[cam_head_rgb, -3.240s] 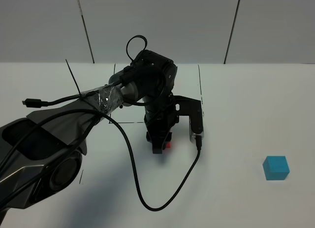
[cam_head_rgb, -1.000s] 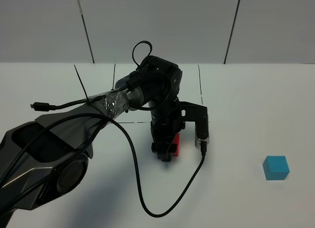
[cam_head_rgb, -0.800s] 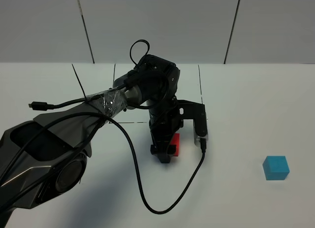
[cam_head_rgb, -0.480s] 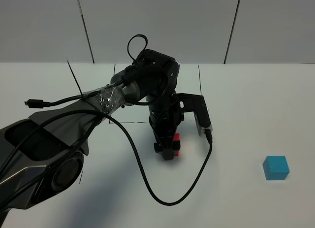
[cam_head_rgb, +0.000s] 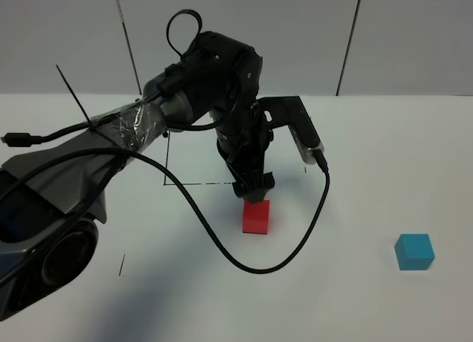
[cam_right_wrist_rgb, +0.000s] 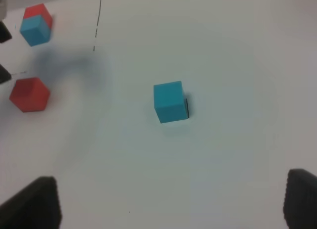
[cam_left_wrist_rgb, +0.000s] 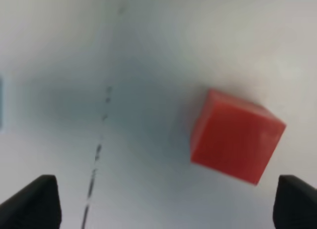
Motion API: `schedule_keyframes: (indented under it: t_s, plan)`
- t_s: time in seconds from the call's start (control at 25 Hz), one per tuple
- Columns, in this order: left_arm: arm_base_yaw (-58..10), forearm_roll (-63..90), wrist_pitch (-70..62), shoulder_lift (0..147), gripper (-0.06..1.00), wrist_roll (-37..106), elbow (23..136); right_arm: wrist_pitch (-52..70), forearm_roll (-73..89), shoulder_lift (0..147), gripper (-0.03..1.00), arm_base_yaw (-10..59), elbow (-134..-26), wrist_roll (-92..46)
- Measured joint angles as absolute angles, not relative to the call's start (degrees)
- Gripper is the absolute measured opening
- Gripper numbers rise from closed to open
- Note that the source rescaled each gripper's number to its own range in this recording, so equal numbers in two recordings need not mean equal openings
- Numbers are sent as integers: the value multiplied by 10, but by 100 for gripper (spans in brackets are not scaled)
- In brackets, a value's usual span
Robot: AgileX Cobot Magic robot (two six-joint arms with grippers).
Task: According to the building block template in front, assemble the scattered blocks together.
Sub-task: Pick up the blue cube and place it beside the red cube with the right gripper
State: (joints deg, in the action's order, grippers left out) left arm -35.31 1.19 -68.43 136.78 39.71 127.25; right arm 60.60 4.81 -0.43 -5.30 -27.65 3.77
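The scattered red cube (cam_head_rgb: 256, 216) lies on the white table, free of any gripper. My left gripper (cam_head_rgb: 252, 187) hangs open just above and behind it. In the left wrist view the red cube (cam_left_wrist_rgb: 235, 135) lies ahead of the spread fingertips (cam_left_wrist_rgb: 30, 204), not between them. The scattered cyan cube (cam_head_rgb: 414, 251) sits alone at the right. In the right wrist view the cyan cube (cam_right_wrist_rgb: 170, 101) lies ahead of my open, empty right gripper (cam_right_wrist_rgb: 168, 206). That view also shows the red cube (cam_right_wrist_rgb: 29, 94) and the red-and-cyan template (cam_right_wrist_rgb: 36, 23). The arm hides the template in the exterior view.
Thin black lines (cam_head_rgb: 194, 184) mark a square on the table (cam_head_rgb: 369, 157) behind the red cube. The left arm's black cable (cam_head_rgb: 244, 262) loops down over the table in front of the red cube. A grey panelled wall (cam_head_rgb: 295, 39) stands behind the table.
My left gripper has let go of the red cube and risen up and back. The red cube stays on the table. The cyan cube has not moved.
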Motion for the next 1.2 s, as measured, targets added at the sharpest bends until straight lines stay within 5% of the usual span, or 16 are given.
schedule_keyframes:
  t_s: [0.2,0.56,1.2]
  plan:
    - [-337,0,-685,1334,66,348,1273,606,48,-4,80,-53,-277,38]
    - [-270,-53,-684,1302,64,203,1244,606,48,-4,80,-53,-277,38]
    - [-117,-64,-683,1036,64,121,888,606,48,-4,80,-53,-277,38]
